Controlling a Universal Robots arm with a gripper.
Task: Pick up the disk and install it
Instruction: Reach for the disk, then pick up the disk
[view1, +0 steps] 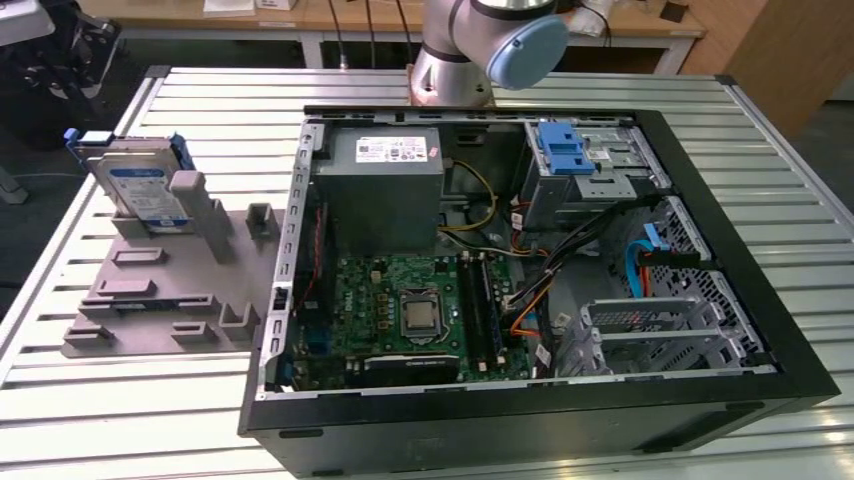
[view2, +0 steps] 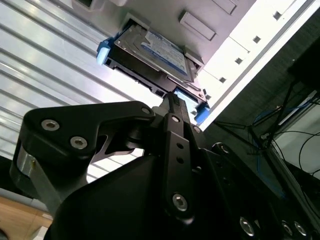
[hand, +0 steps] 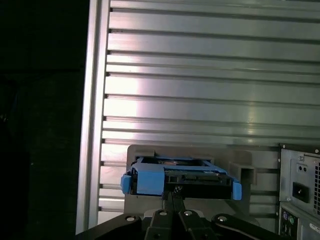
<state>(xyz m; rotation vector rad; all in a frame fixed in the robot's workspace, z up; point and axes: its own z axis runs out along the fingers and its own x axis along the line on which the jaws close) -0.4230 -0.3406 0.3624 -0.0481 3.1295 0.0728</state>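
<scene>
The disk (view1: 140, 188) stands on edge in a slot of the grey holder (view1: 147, 290) at the exterior view's left, its blue-and-white label facing out and blue rails along its edges. In both wrist views the disk (view2: 152, 55) (hand: 180, 177) lies straight ahead of my gripper (view2: 171, 97) (hand: 175, 192). The black fingers look closed together with nothing between them. Their tips point at the disk's upper edge, and a small gap seems to separate them from it.
The open computer case (view1: 747, 300) lies on the slatted metal table (view1: 774, 130), with a silver cage with a blue latch (view1: 574, 160) at its far right corner and a grey power supply (view1: 387, 185) beside it. The arm's base (view1: 461, 60) stands behind the case.
</scene>
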